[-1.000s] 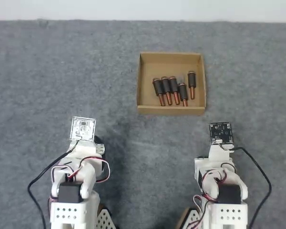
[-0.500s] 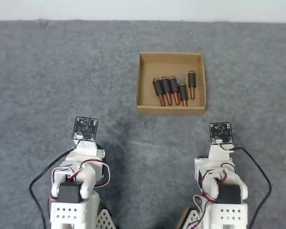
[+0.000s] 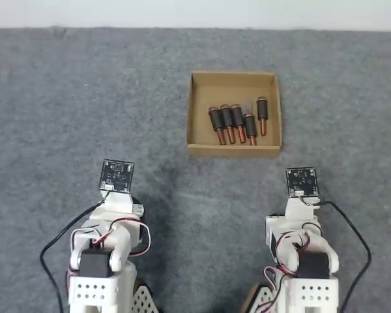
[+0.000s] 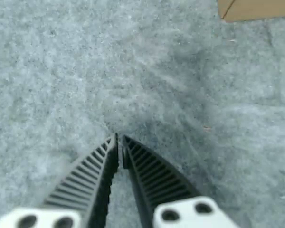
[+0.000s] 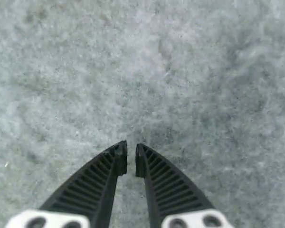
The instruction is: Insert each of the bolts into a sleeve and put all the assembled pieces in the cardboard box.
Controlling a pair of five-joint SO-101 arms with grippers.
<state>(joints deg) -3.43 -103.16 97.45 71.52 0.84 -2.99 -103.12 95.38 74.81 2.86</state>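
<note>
Five sleeved bolts (image 3: 236,124) lie side by side in the cardboard box (image 3: 234,88), far middle of the grey desk (image 3: 72,98). The left arm (image 3: 114,210) and right arm (image 3: 300,225) sit folded at the near edge, well apart from the box, both sets of jaws together, gripping nothing.

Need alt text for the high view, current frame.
Five assembled bolt-and-sleeve pieces lie side by side in an open cardboard box on grey carpet. The left arm and right arm sit at the near edge, well apart from the box.
</note>
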